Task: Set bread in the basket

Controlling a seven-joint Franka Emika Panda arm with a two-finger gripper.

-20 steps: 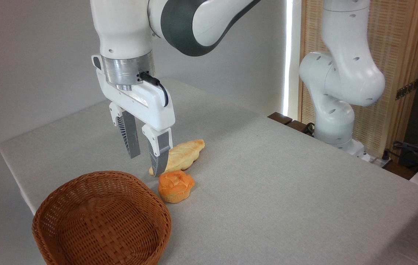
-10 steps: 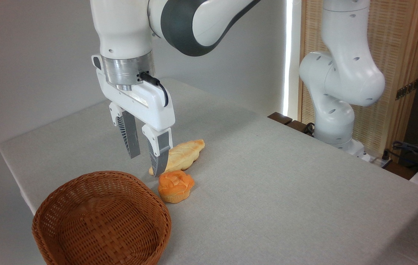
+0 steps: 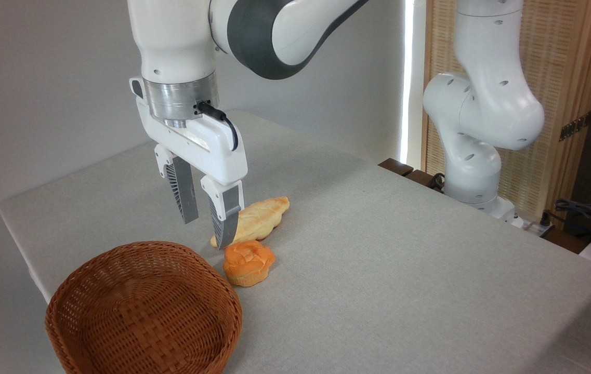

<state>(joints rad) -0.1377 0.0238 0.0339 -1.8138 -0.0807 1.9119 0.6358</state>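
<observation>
Nearest, empty wicker basket (image 3: 144, 309) at the table (image 3: 404, 270) front edge; just beside its right rim, bread (image 3: 248, 263) resting upright on the cloth, swirled top up, roundish with no marked long axis. Just behind, touching or nearly so, pale leaf-shaped loaf (image 3: 253, 221), long axis running back and right, tip pointing away. Above, gripper (image 3: 205, 228) empty, fingers fully spread, right fingertip overlapping the loaf's near end: likely risk of closing on the wrong piece, or nudging the bun.
</observation>
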